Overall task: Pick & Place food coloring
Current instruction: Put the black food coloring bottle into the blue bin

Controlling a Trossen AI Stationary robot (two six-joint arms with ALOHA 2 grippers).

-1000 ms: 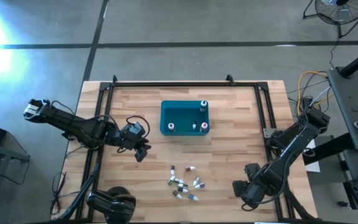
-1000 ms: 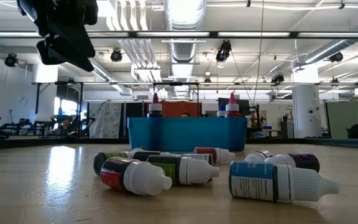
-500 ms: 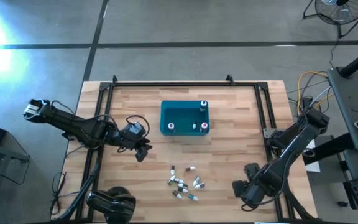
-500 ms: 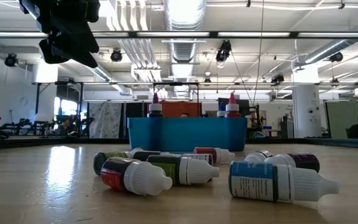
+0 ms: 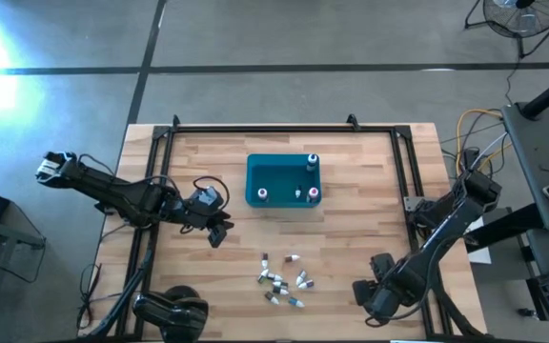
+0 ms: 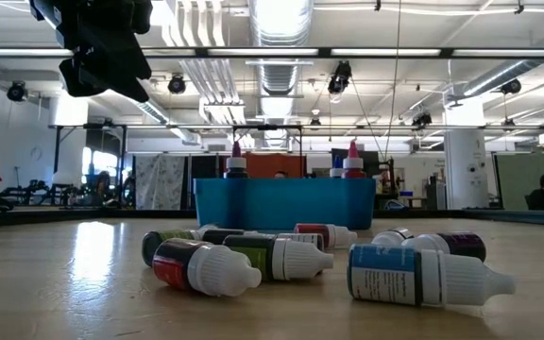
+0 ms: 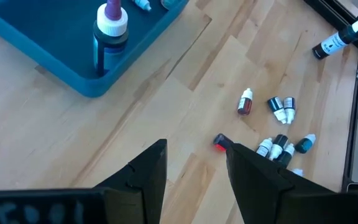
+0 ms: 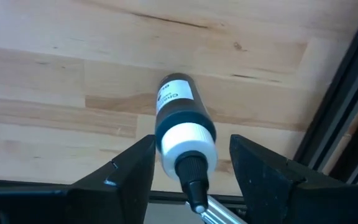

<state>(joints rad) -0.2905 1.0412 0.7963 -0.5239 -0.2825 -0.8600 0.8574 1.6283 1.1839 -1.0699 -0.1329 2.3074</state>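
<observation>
Right gripper (image 5: 370, 289): near table edge, jaws spread either side of a dark white-capped bottle (image 8: 179, 121); contact unclear.
Loose bottles (image 5: 282, 281): clustered mid-table.
Left gripper (image 5: 219, 232): above table, jaws spread, empty.
Teal bin (image 5: 283, 181): farther back, three bottles upright inside.

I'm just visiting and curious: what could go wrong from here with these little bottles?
The bottle at the right gripper is round and stands near the table's rail; it might tip or slip away. The loose bottles lie crowded, so taking one may knock others. Bottles standing in the bin could be toppled.
</observation>
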